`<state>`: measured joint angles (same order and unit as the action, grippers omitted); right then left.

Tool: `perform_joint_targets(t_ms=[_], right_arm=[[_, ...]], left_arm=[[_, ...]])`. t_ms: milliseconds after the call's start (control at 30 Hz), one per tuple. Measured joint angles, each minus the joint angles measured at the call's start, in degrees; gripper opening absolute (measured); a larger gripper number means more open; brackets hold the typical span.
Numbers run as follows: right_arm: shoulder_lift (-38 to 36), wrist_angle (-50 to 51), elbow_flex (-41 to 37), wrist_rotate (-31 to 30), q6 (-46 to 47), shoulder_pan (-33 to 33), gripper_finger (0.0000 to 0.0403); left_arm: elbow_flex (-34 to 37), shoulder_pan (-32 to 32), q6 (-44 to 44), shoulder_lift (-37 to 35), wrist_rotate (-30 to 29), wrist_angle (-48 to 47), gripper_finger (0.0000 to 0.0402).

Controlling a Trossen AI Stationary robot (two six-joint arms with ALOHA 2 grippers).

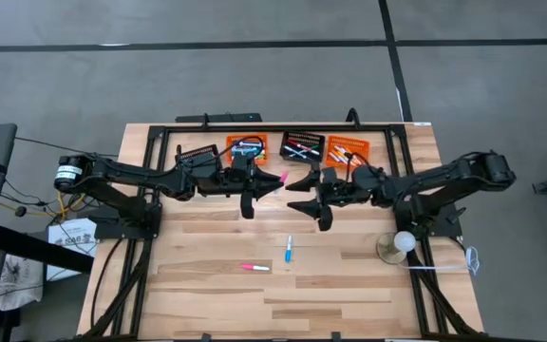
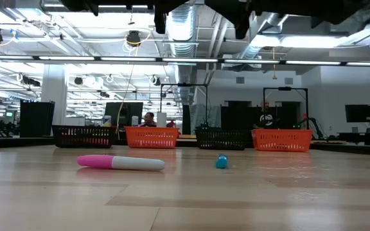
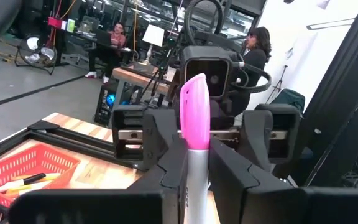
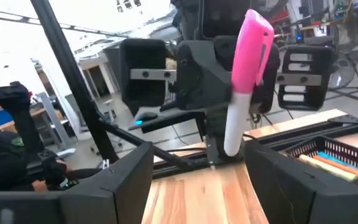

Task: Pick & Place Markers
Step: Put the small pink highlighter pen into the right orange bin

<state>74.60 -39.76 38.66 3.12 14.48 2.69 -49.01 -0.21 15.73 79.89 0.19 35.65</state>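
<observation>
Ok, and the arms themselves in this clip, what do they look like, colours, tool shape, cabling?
Both arms are matte black with chunky, blocky joints. The left arm carries a white-and-black cylindrical part with yellow wiring at its outer end. The right arm is all dark. Black cables run down beside each base. The left tool has two flat black angular fingers.

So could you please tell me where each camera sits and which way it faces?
High view: overhead, straight down; both arms, left tool holding the pink marker, right tool.
Low view: tabletop height, facing four baskets.
Left wrist: faces the right arm past its marker.
Right wrist: faces the left arm.
Shared: high and low show the loose pink marker.
</observation>
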Motion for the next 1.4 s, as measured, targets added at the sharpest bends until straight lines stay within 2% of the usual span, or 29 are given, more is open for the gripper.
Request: perform_joint_targets(t_ms=[467,700,833,1400], right_arm=[[8.30,-1.06,7.85,1.65,0.49,-1.98,0.0244],[9.80,-0.81,8.89,1.64,0.52,-2.46,0.0235],[9.39,-1.03,8.89,1.63,0.54,-2.74,0.0204],[9.32,-0.56,8.85,2.40,0.27,-2.88,0.0025]], left_arm=[[0.00,-0.43,0.00,0.01,0.32,0.83,0.0051],[0.00,-0.45,0.00,-0.02,0.46,0.84,0.0051],[0.00,-0.46,0.00,-0.02,0.48,0.84,0.0051],[-0.02,-0.44,-0.28,-0.06,0.42,0.46,0.0051]])
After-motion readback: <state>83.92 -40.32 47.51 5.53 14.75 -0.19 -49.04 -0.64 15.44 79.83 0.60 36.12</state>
